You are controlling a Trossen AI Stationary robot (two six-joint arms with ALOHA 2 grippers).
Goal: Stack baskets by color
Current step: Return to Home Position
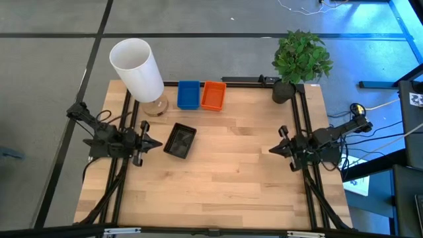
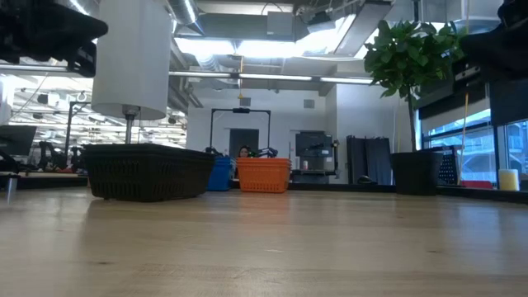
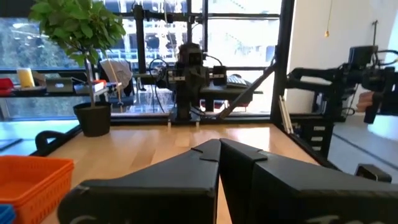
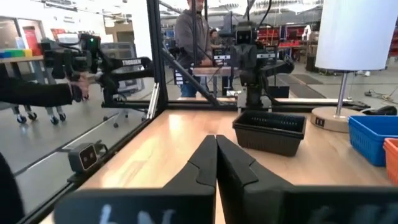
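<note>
High view: black basket [image 1: 180, 141], rectangular plastic mesh, sits slightly skewed on pale wood-plank table [image 1: 231, 185], just beside left gripper [image 1: 157, 143], apart from it. Blue basket [image 1: 188, 94] and orange basket [image 1: 213, 96] lie side by side near far edge, between smooth white cylinder [image 1: 137, 69] and leafy potted plant [image 1: 301, 58]. Right gripper [image 1: 271, 150] at right edge, well apart. Both grippers' angular dark fingers pressed together.

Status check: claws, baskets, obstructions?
Left claw shut, empty, parked left. Right claw shut, empty, parked right. Black plastic mesh basket just ahead of left claw; blue plastic mesh basket and orange plastic mesh basket side by side at back. No obstruction seen.
</note>
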